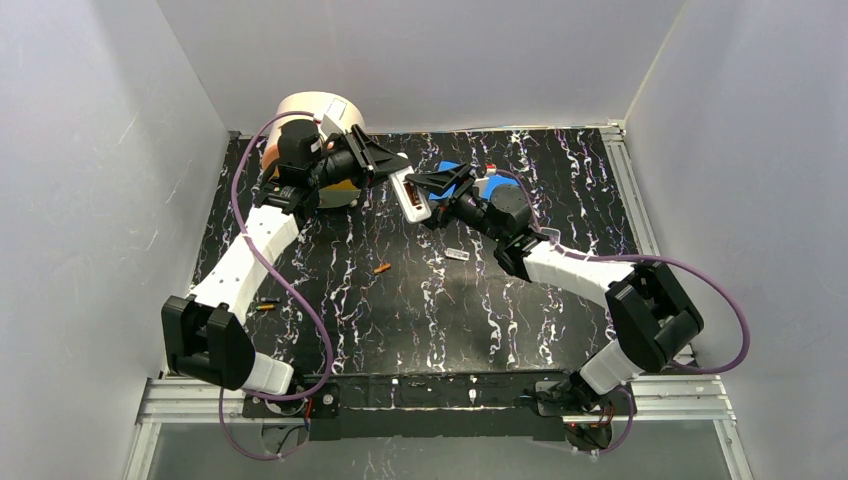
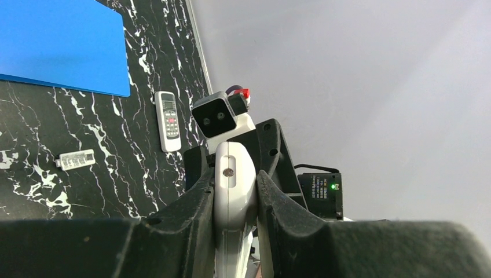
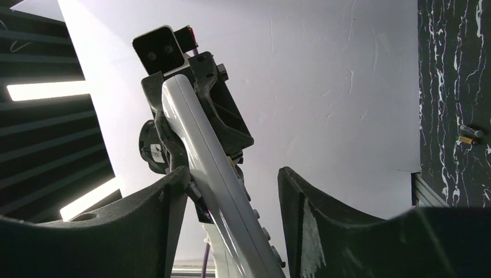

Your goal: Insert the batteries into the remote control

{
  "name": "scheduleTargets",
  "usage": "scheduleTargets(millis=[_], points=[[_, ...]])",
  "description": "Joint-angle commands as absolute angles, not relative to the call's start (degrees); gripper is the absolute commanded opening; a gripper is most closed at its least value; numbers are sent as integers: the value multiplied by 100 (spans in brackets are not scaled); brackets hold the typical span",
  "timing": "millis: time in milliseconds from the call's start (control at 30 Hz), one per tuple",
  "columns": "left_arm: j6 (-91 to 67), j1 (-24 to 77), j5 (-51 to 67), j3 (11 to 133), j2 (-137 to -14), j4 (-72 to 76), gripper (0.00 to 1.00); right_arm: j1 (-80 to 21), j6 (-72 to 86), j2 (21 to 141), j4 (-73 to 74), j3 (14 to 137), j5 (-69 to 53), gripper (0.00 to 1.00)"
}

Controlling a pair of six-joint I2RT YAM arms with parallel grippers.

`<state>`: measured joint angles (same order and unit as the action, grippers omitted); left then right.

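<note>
The left fingers [image 2: 184,215] clamp the remote [image 2: 234,179] by its front and back faces above the bench [image 1: 420,320]; the right fingers [image 3: 315,220] stand wide around its far end. It looks like light, stiff, slick plastic, best pinched across the front and back faces. The batteries [image 1: 381,268] lie loose on the bench.

Remote [image 2: 234,191]: lower end cut by frame bottom in both wrist views. Blue sheet [image 1: 447,167]: mostly hidden behind right arm [image 1: 500,215]. White tub [image 1: 310,105]: front hidden behind left arm [image 1: 300,150]. 3 batteries [image 3: 468,139]: too small to tell ends apart.
</note>
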<state>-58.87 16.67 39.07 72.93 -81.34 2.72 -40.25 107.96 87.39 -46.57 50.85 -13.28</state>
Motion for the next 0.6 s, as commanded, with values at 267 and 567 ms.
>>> scheduleTargets(millis=[267,567], points=[[-5791,1692,4115,7648,-8208,72,0,-4040,10951,8789,-5414,5234,-1475,47],[-6006,1696,4133,8037,-8294,-543,0,-4032,10549,8776,-5310,5302,-1473,37]])
